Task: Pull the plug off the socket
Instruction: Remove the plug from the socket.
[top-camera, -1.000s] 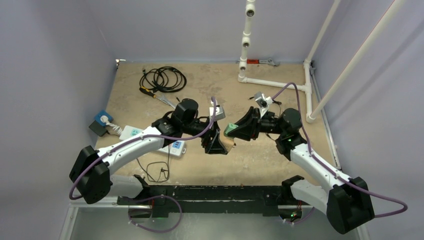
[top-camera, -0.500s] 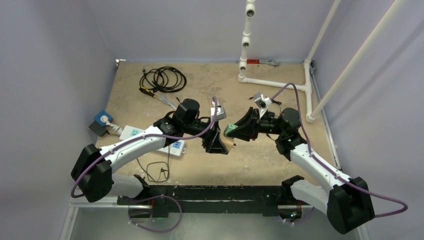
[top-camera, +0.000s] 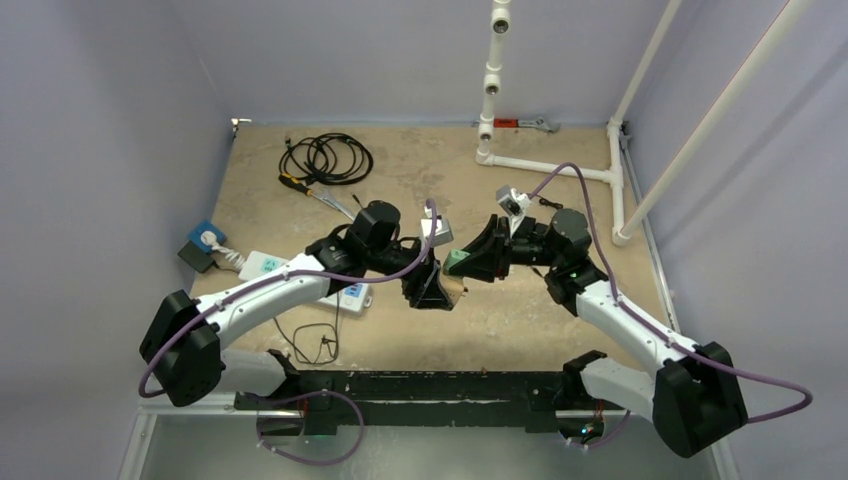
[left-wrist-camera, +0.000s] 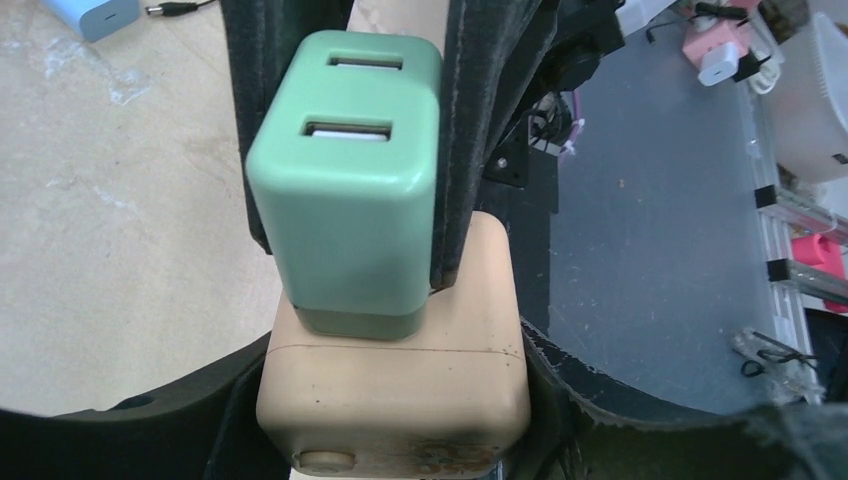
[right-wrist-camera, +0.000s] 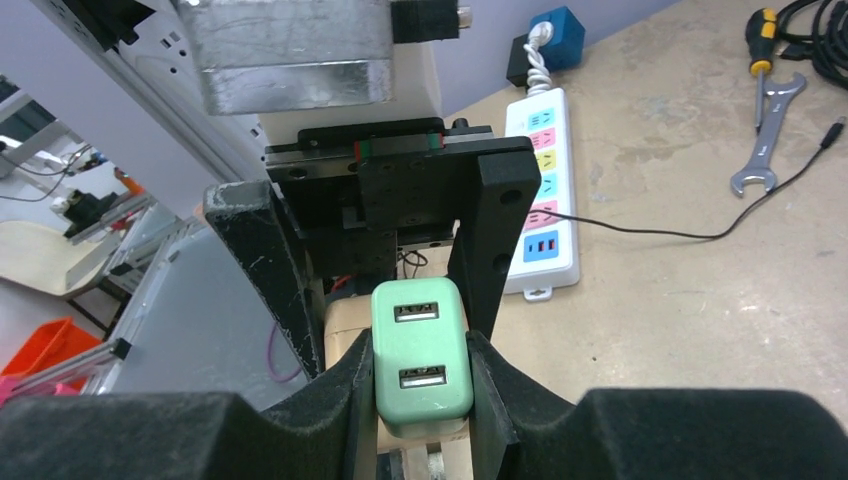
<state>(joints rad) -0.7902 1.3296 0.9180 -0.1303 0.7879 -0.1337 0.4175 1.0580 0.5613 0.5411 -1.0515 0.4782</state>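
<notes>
A green two-port USB plug (top-camera: 455, 262) sits seated against a beige socket block (top-camera: 453, 293), held above the middle of the table. My left gripper (top-camera: 432, 290) is shut on the socket (left-wrist-camera: 395, 390). My right gripper (top-camera: 470, 258) is shut on the plug's sides (right-wrist-camera: 420, 360). In the left wrist view the plug (left-wrist-camera: 345, 170) stands flush on the socket between the right gripper's dark pads (left-wrist-camera: 480, 130). In the right wrist view the socket (right-wrist-camera: 345, 340) shows behind the plug, with the left gripper's black fingers (right-wrist-camera: 490, 230) on either side of it.
A white power strip (top-camera: 262, 265) and a blue adapter (top-camera: 207, 237) lie at the left. A coiled black cable (top-camera: 325, 157) and a screwdriver (top-camera: 300, 185) lie at the back left. A wrench (right-wrist-camera: 760, 150) lies on the table. A white pipe frame (top-camera: 545, 165) stands at the back right.
Both grippers, with plug and socket together, have barely moved. The right wrist has moved only slightly left. The plug stays against the socket.
</notes>
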